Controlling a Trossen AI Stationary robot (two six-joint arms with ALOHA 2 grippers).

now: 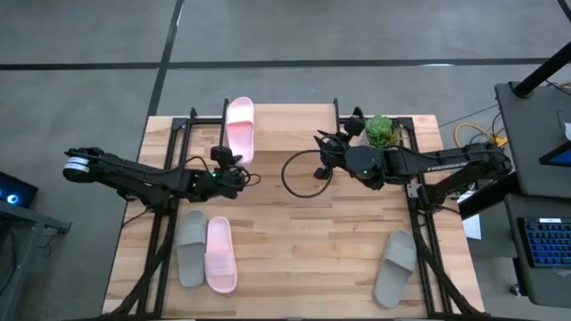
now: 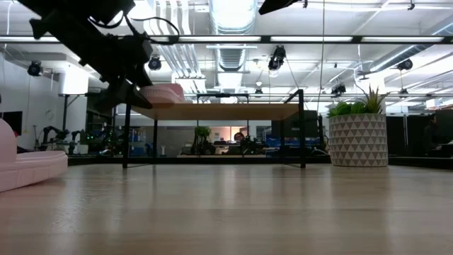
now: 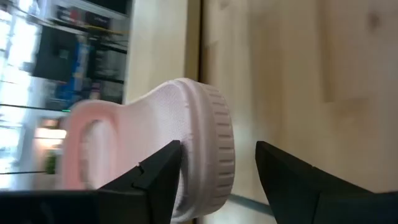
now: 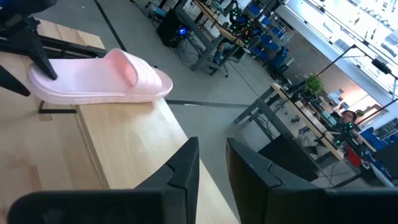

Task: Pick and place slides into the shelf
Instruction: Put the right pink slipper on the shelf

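Note:
One light pink slide (image 1: pixel 239 127) lies sole-down on the left end of the shelf (image 1: pixel 287 125), toe toward the far edge; the low view shows the pink slide (image 2: pixel 166 92) on the plank (image 2: pixel 219 111). My left gripper (image 1: pixel 236 171) is open just near of its heel, and in the left wrist view the left gripper (image 3: pixel 217 144) has its fingers on either side of the heel (image 3: pixel 208 143). My right gripper (image 1: pixel 319 144) hovers over the shelf's right part, empty, its fingers a narrow gap apart (image 4: pixel 211 146). A grey slide (image 1: pixel 191 247) and a pink slide (image 1: pixel 220 254) lie side by side near left. Another grey slide (image 1: pixel 395 266) lies near right. My left gripper comes slanting down from the left with its fingers astride the pink slide's heel end (image 3: pixel 208 143). A gap shows between the heel and one finger (image 3: pixel 280 168). Whether the other finger (image 3: pixel 158 174) touches the slide, I cannot tell. The slide rests on the shelf.
A potted plant (image 1: pixel 382 132) in a patterned pot (image 2: pixel 357 140) stands at the far right, beside the right arm. A black cable loop (image 1: pixel 303 174) hangs in the air from the right arm. Bare wood (image 1: pixel 303 259) lies between the slides on the table.

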